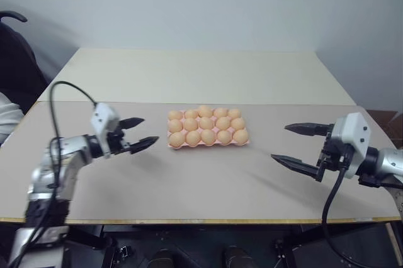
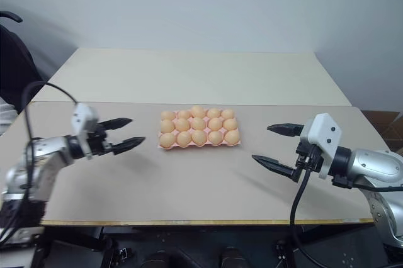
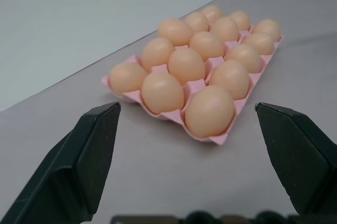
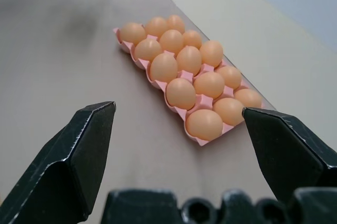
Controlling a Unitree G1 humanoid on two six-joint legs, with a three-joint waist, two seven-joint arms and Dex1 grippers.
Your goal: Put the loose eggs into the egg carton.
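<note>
A: Where are the eggs (image 1: 207,126)?
B: Smooth tan ovals seated in the scalloped pink egg carton (image 3: 218,140), mid-table (image 1: 189,180).
A: Grippers?
B: Left gripper (image 1: 139,133) and right gripper (image 1: 295,145) both spread wide, empty, flanking it.

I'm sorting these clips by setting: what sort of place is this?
Probably a lab or office test room, not a kitchen. A plain grey table butts against a second pale table below a bare wall, part of a dark chair shows at the side, and the pink egg carton sits full.
</note>
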